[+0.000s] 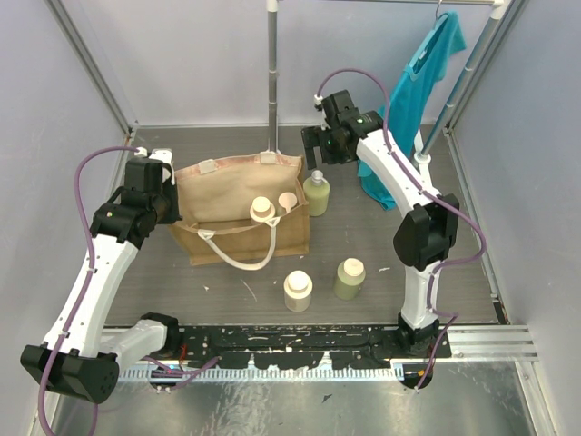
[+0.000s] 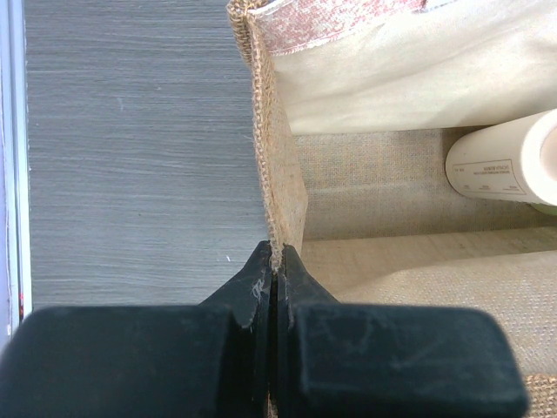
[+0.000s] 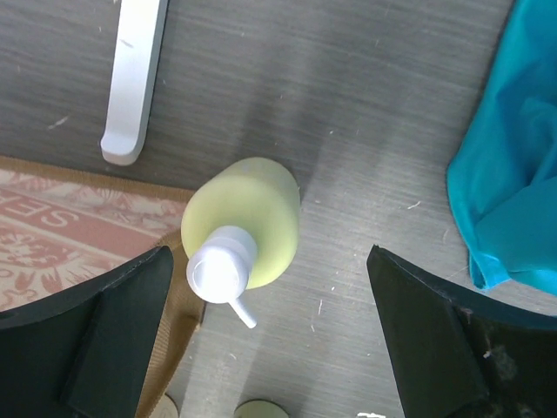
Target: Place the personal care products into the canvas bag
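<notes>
The left tool point(image 2: 274, 263) is clenched on the left short side of the canvas bag point(image 1: 238, 216). In the left wrist view its two black fingers point(image 2: 252, 287) meet with only the burlap rim between them. The right tool point(image 3: 268, 300) is fully released and hangs above a pale green pump bottle point(image 3: 252, 213). This bottle stands on the table point(image 3: 365, 104) between the two wide fingers point(image 3: 96, 340) and touches neither of them. It is outside the bag, just beside its right end.

The top view shows two more bottles on the table in front of the bag: a cream-capped bottle point(image 1: 298, 291) and a green bottle point(image 1: 349, 278), both well apart from the tools. It shows also a cream cap point(image 1: 261, 210) and a pump top point(image 1: 289, 200) inside the open bag. The left wrist view gives only one cream bottle point(image 2: 509, 161) inside the bag. The right wrist view shows from close the teal shirt point(image 3: 513, 174) to the right of the pump bottle and the white foot of a stand point(image 3: 135, 78) beside the bag.

The left arm point(image 1: 95, 272) rises from its base and reaches forward along the left side of the table to the bag. The right arm point(image 1: 399, 182) bends at the elbow and stretches forward and a little to the left, with the wrist turned down over the bottle.
</notes>
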Available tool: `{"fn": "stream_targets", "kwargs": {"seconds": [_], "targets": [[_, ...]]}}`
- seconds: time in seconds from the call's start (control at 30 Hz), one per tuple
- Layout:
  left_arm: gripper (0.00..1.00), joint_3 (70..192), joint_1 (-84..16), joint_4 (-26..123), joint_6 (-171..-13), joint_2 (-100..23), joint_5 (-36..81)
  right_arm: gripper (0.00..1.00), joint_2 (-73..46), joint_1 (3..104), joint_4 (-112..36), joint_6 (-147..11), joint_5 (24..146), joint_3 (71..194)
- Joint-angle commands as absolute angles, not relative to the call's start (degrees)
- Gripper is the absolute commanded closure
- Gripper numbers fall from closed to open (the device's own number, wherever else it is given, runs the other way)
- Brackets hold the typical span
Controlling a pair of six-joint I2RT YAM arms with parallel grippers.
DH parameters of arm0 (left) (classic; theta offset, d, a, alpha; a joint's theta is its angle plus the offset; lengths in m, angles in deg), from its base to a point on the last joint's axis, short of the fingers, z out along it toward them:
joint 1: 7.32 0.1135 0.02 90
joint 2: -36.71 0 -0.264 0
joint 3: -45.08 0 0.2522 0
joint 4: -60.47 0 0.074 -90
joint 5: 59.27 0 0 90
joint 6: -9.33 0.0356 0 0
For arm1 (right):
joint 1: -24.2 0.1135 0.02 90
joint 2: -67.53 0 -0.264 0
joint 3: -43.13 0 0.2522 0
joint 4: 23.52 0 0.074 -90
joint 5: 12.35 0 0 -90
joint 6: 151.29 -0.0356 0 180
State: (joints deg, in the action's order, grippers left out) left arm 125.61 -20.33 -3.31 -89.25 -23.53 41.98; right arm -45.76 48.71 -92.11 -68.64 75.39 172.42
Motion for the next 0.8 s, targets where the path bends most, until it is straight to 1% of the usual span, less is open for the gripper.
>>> {"fn": "stream_targets", "kwargs": {"seconds": [0.0,0.23,0.43,0.77], "targets": [[0.94,126.7,-20.2,-3.0,-88.9,-22.9,42.9,0.00,-44.7,48.5,-93.6,-67.5,78.4,170.3],[0.94,126.5,-20.2,-2.7,-89.1,-23.0,42.8,0.00,-45.5,50.5,-93.9,-65.7,78.7,167.2],[0.94,126.5,-20.2,-3.1,-89.1,-22.7,43.0,0.00,-46.5,52.5,-90.3,-65.0,77.9,165.2],[0.94,126.4,-20.2,-3.4,-88.9,-22.4,43.7,0.00,-50.1,53.8,-90.9,-63.8,75.7,165.6]]}}
